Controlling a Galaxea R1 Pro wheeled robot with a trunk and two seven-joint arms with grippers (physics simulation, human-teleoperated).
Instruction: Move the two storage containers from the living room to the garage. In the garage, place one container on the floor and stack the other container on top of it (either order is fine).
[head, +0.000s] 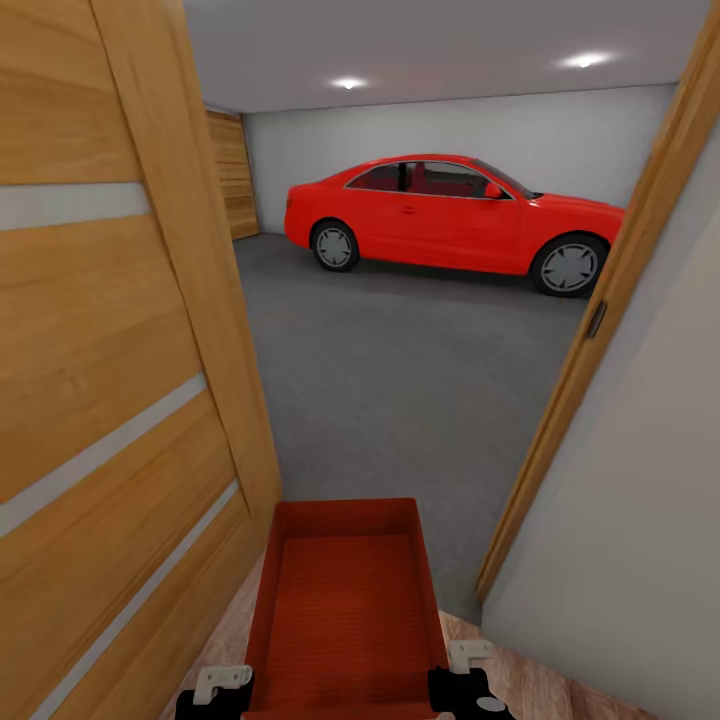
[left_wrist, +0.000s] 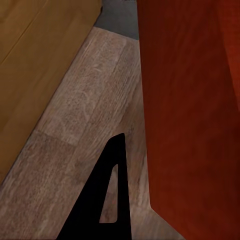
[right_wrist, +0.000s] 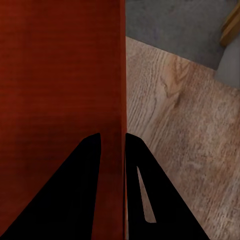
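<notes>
One orange-red open-top storage container hangs low in front of me in the doorway to the garage, its ribbed bottom showing. My left gripper sits at its left wall, my right gripper at its right wall. In the right wrist view both black fingers straddle the thin container wall, shut on it. In the left wrist view one black finger lies outside the container wall; the other finger is hidden. The dark grey garage floor stretches ahead.
An open wooden door stands close on the left. The wooden door frame and a pale wall close in on the right. A red car is parked at the far side. Wood-plank floor lies beneath me.
</notes>
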